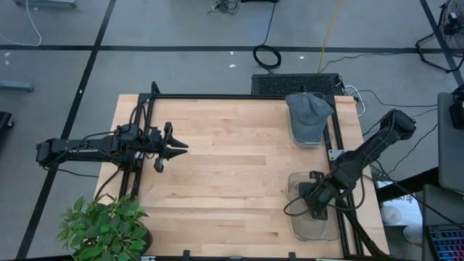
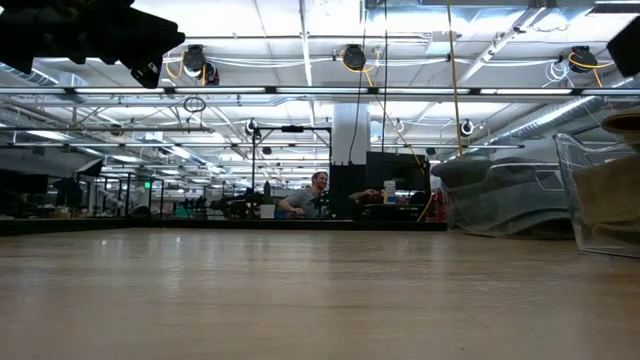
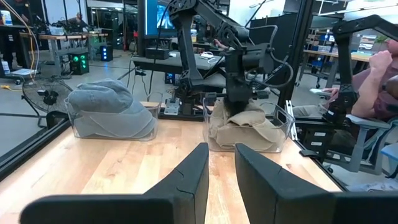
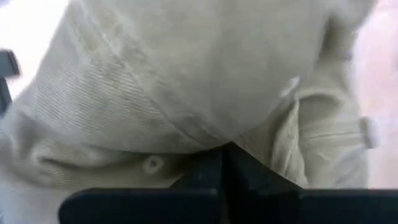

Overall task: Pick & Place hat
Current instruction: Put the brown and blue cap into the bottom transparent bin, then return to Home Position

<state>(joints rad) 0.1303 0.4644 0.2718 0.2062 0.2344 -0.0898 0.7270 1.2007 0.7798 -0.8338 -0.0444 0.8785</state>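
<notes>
A beige hat (image 3: 245,127) lies in the near clear bin (image 1: 313,230) on the table's right side. My right gripper (image 1: 317,203) reaches down into that bin and is shut on the hat; in the right wrist view the beige cloth (image 4: 186,81) fills the picture. A grey cap (image 1: 309,114) rests inside the far clear bin (image 1: 296,139), and shows in the left wrist view as the grey cap (image 3: 106,109). My left gripper (image 1: 176,147) hovers open above the table's left part, pointing toward the bins, far from both hats. My right gripper pinches the beige hat's cloth (image 4: 205,140) between its two fingertips, at a crease beside a small button. The fingers (image 3: 239,99) come from above, pointing down. The hat sits in the bin, crumpled under the gripper; one layer or several, I cannot tell.
A potted plant (image 1: 105,228) stands at the table's near left corner. A black frame rail (image 1: 341,130) runs along the right side past the bins. Bare wood (image 1: 232,174) lies between the two arms. A person (image 2: 305,203) sits in the room beyond the table.
</notes>
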